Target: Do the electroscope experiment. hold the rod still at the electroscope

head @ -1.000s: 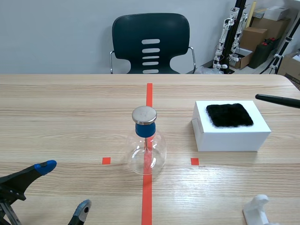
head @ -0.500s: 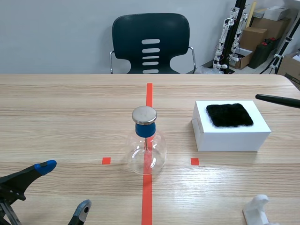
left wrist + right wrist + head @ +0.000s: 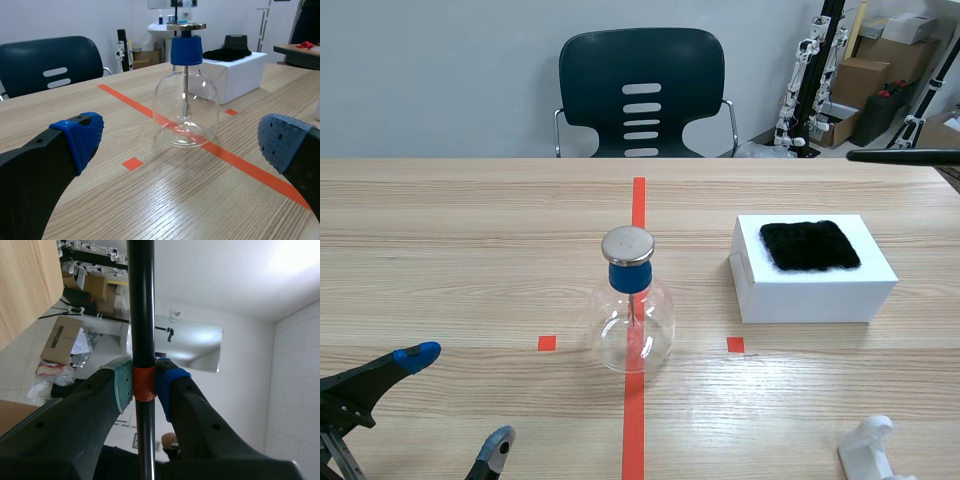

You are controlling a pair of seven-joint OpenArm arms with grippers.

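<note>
Rod [image 3: 905,156] rose at table's [image 3: 470,230] right edge, right gripper [image 3: 145,384] clamping it; left gripper [image 3: 458,397] spread, empty. Approach step: carry rod to electroscope [image 3: 632,300].

Rod [image 3: 905,156] runs off scene edge

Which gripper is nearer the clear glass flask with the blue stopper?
Left. The left gripper sits open near the glass flask; the right gripper holds the black rod far right.
</note>
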